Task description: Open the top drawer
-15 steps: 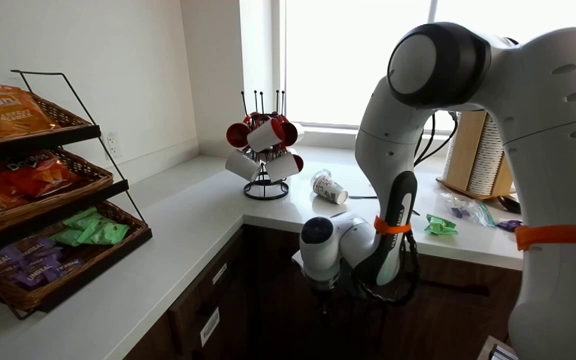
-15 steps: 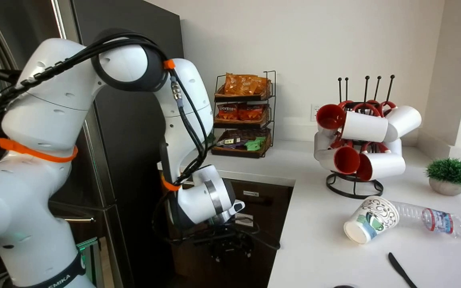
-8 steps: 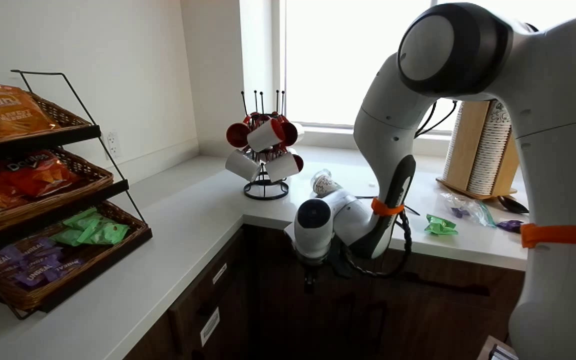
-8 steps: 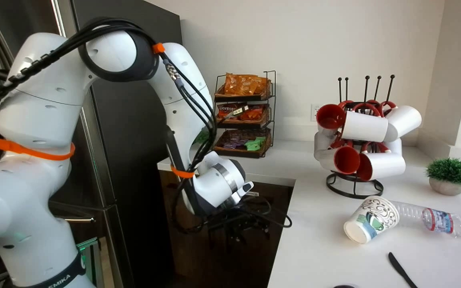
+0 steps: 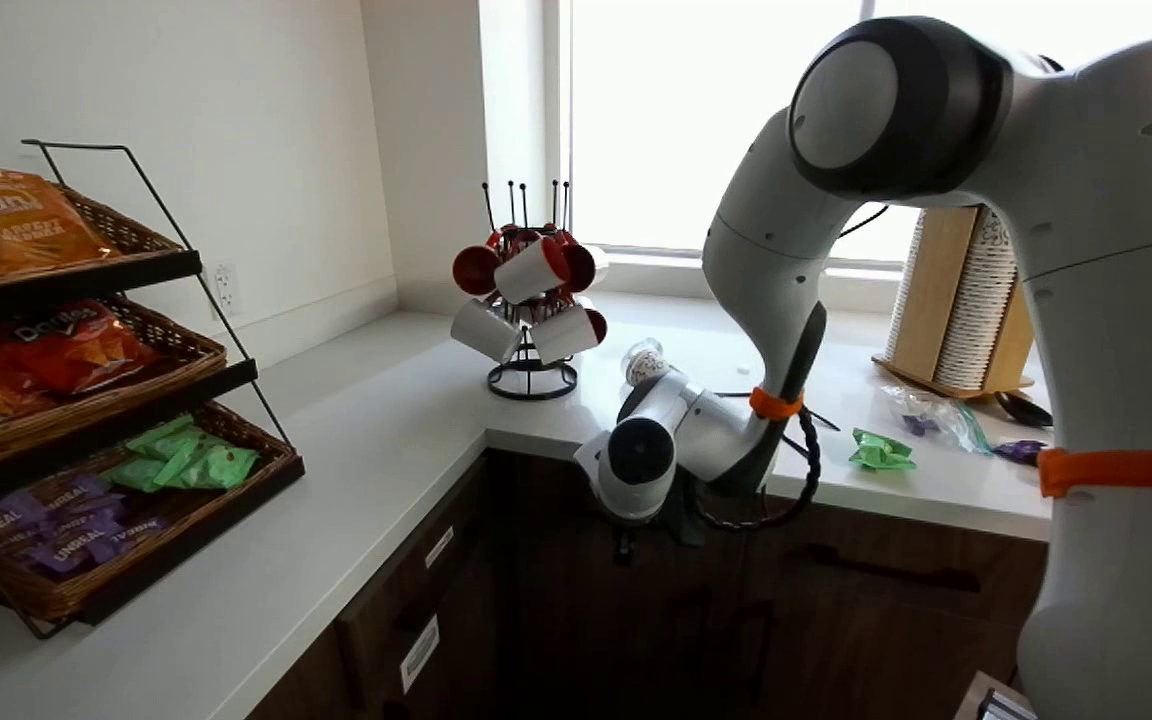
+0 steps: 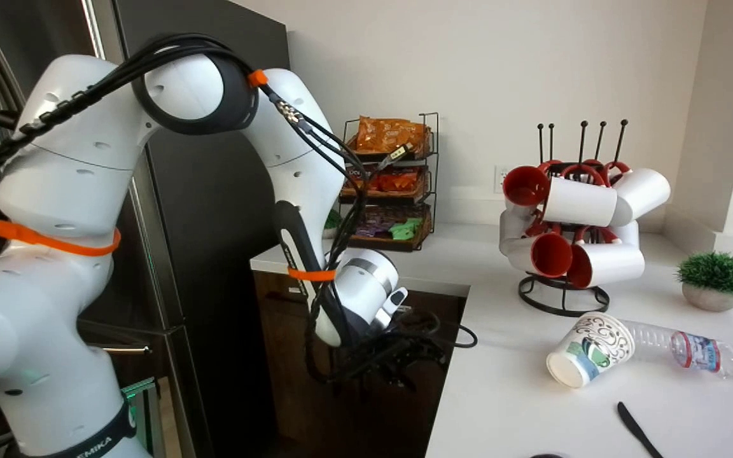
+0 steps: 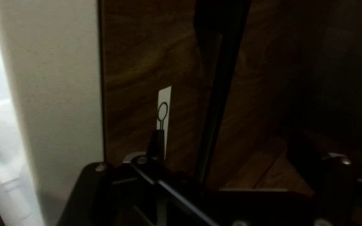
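Wrist view: pale counter (image 7: 64, 106) borders top drawer (image 7: 143, 59), seemingly closed.

Snack rack (image 5: 141, 411) in both ext. views

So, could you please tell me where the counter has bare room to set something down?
The counter is bare between the snack rack and mug rack, and between the black knife and the front edge in an exterior view. It is crowded around the paper cup and bottle, and around the plastic bag, green packet and wooden stand.
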Robot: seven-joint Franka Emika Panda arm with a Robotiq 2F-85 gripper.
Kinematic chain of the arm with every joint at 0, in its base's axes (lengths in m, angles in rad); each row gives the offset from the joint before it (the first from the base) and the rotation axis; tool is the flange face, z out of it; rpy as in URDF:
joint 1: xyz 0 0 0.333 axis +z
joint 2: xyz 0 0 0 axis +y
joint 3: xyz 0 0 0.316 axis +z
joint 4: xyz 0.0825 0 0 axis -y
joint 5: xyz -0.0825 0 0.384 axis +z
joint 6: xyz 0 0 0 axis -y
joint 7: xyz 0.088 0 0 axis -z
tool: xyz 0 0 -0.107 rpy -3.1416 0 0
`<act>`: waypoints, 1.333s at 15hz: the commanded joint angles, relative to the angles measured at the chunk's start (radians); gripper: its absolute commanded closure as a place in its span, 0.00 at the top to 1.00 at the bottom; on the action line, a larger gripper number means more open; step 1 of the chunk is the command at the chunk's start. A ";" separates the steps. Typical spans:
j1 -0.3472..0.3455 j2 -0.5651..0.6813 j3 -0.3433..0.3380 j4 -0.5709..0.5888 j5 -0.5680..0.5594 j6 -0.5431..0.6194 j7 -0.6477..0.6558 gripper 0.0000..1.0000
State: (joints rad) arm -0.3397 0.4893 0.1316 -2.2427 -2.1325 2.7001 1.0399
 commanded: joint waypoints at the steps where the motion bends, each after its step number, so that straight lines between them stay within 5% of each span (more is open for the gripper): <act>1: -0.004 0.048 0.007 0.008 -0.088 -0.056 0.087 1.00; 13: 0.004 0.130 -0.042 0.009 -0.021 -0.040 0.052 1.00; 20: 0.005 0.086 -0.055 -0.068 0.360 0.165 -0.266 1.00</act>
State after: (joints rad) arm -0.3400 0.5870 0.0748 -2.2464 -1.9209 2.7923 0.9017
